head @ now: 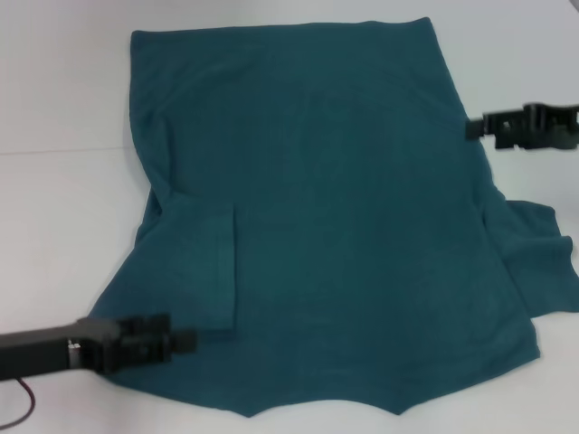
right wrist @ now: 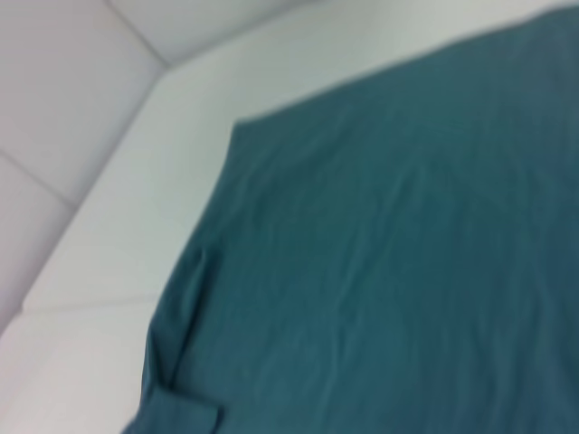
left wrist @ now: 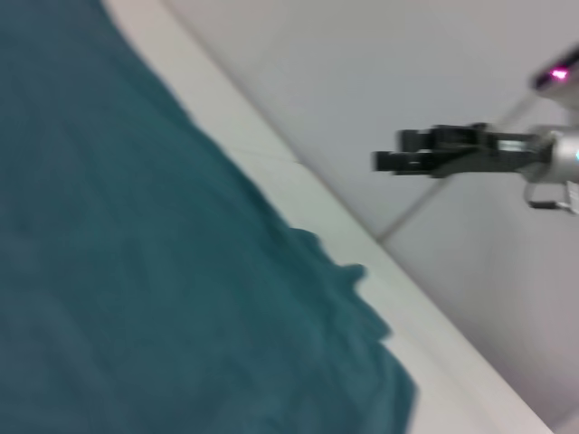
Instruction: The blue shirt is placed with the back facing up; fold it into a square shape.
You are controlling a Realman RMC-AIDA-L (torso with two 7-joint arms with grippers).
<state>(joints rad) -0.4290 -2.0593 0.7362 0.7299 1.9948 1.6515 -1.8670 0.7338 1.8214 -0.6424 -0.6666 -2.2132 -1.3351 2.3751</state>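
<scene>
Shirt fabric covers most of the white surface (head: 54, 208): the blue shirt (head: 344, 235) lies flat, its left sleeve folded inward over the body. The left tool (head: 181, 340) hovers at the shirt's near left edge; the right tool (head: 472, 127) is beside its far right edge. Whether either tool's fingers are apart or together, I cannot tell.

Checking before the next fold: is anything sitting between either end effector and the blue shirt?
Nothing visible is. The left end effector is at the blue shirt near its left sleeve, already folded in. The right end effector is at the shirt's right edge. Only bare white table surrounds the shirt.
</scene>
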